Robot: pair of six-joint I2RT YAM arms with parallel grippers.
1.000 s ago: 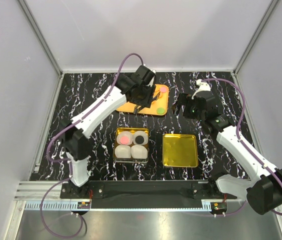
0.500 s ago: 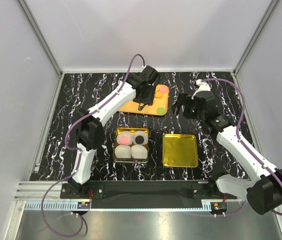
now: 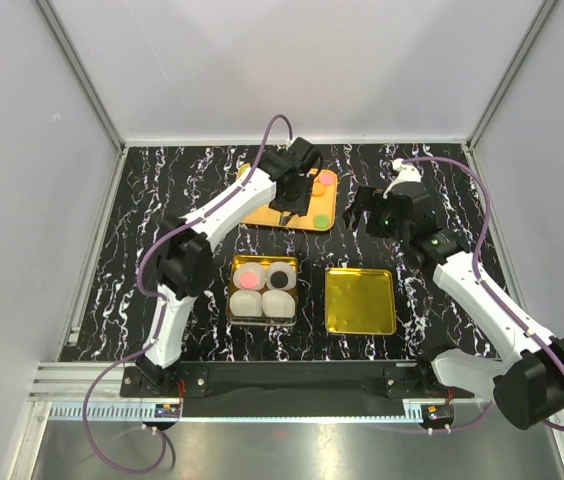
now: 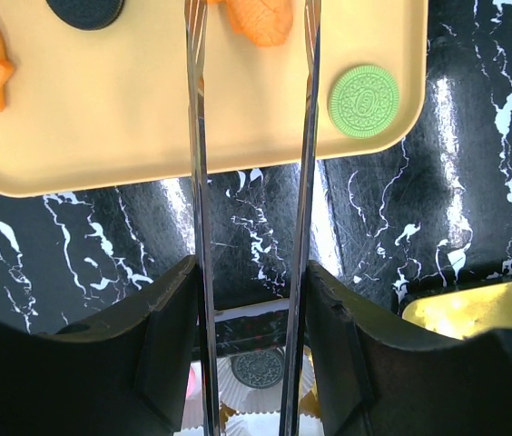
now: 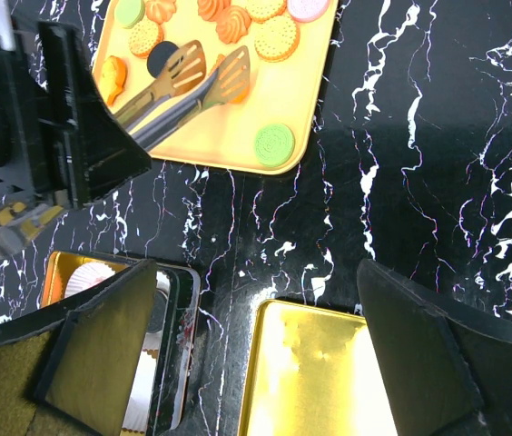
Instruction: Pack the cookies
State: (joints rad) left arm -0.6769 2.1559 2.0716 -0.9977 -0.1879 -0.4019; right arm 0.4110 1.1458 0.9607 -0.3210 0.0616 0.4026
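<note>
The cookies lie on an orange tray: a green one near its corner, a black one, and several orange ones. My left gripper is shut on metal tongs, whose two arms run out over the tray. The tongs' spoon tips stand slightly apart beside the black cookie, with nothing between them. A pink cookie and a black cookie sit in white paper cups in the gold tin. My right gripper hangs open and empty.
A gold tin lid lies right of the tin, below my right gripper. The green cookie sits at the tray's near right corner. White walls enclose the black marble table.
My left arm has shifted a little to the right and toward the front, keeping the tongs over the tray. The right arm has not moved.
</note>
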